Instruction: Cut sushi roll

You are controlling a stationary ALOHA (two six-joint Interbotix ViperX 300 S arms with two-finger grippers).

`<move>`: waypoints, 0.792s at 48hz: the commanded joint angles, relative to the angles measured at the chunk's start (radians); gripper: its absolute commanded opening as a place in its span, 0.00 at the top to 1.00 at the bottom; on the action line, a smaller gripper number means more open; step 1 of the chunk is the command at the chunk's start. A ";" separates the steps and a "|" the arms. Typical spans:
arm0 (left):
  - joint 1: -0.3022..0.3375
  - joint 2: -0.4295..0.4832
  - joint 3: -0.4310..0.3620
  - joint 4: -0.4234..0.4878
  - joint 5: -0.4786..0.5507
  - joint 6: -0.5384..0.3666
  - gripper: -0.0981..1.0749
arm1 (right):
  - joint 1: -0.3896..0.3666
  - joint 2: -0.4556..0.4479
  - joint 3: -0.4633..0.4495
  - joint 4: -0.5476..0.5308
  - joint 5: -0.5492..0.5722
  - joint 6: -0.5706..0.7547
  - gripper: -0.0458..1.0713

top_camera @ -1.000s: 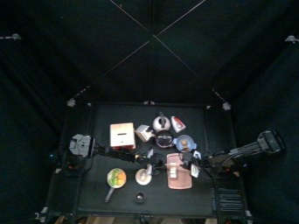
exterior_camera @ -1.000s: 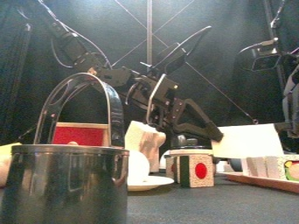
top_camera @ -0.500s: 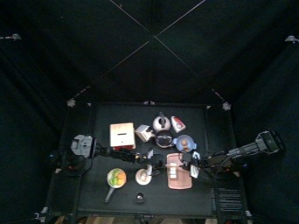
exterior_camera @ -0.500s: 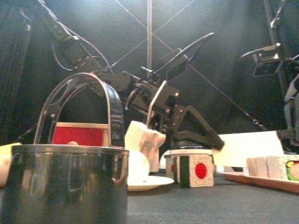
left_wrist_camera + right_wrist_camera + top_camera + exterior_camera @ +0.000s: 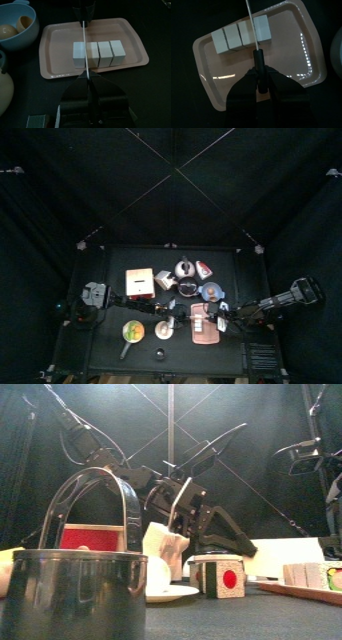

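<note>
Sushi roll already sliced into four pieces on a pink tray, both arms over it.

On the tabletop, right of centre and toward the near edge, a pink tray (image 5: pixel 53 75) holds the sushi roll (image 5: pixel 98 53). The left end effector (image 5: pixel 85 75) is clenched on a thin blade (image 5: pixel 83 35), seen edge-on and lined up with the gap between the end piece and the next. The right end effector (image 5: pixel 258 70) is also clenched on a thin blade; whether it is the same one is unclear. Three cuts show, and the four white pieces stand touching in a row, so the cutting looks largely done. The roll's long axis lies along the tray's length, near to far, with the blade crossing it left to right.
</note>
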 commanded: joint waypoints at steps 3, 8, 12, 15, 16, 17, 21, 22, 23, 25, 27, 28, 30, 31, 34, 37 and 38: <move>-0.009 -0.002 0.000 0.002 0.032 0.002 0.64 | -0.006 0.009 0.017 0.006 -0.005 0.008 0.62; -0.009 -0.002 0.000 0.002 0.035 0.002 0.64 | -0.011 0.009 0.020 0.006 -0.011 0.008 0.62; -0.008 -0.002 0.000 0.002 0.035 0.002 0.64 | -0.017 0.009 0.023 0.006 -0.017 0.008 0.62; -0.009 -0.002 0.000 0.002 0.037 0.002 0.64 | -0.020 0.011 0.023 0.006 -0.018 0.008 0.62; -0.008 -0.002 0.000 0.002 0.035 0.002 0.64 | -0.020 0.011 0.023 0.006 -0.017 0.008 0.62; -0.009 -0.002 0.000 0.002 0.035 0.002 0.64 | -0.020 0.011 0.025 0.008 -0.017 0.008 0.62; -0.009 -0.003 0.000 0.002 0.035 0.002 0.64 | -0.021 0.011 0.023 0.006 -0.018 0.008 0.62; -0.008 -0.008 0.000 0.002 0.035 0.002 0.64 | -0.023 0.011 0.023 0.008 -0.017 0.008 0.62; -0.008 -0.008 -0.002 0.002 0.035 0.002 0.64 | -0.026 0.011 0.023 0.006 -0.017 0.008 0.62; -0.006 -0.012 -0.002 0.002 0.035 0.002 0.64 | -0.034 0.011 0.020 0.008 -0.015 0.009 0.62; -0.003 -0.017 -0.003 0.002 0.035 0.003 0.64 | -0.041 0.009 0.018 0.006 -0.014 0.008 0.62; -0.003 -0.018 -0.006 0.002 0.035 0.003 0.64 | -0.046 0.009 0.018 0.008 -0.014 0.008 0.62; 0.000 -0.021 -0.008 0.002 0.035 0.003 0.64 | -0.055 0.008 0.018 0.005 -0.012 0.008 0.62; 0.002 -0.021 -0.008 0.003 0.035 0.003 0.64 | -0.061 0.006 0.017 0.003 -0.012 0.008 0.62; 0.006 -0.023 -0.012 0.002 0.035 0.002 0.64 | -0.074 0.005 0.020 0.000 -0.011 0.006 0.62; 0.012 -0.025 -0.015 0.002 0.035 0.002 0.64 | -0.087 0.005 0.020 0.000 -0.011 0.006 0.62; 0.015 -0.025 -0.017 0.002 0.035 0.002 0.64 | -0.091 0.003 0.020 -0.002 -0.009 0.006 0.62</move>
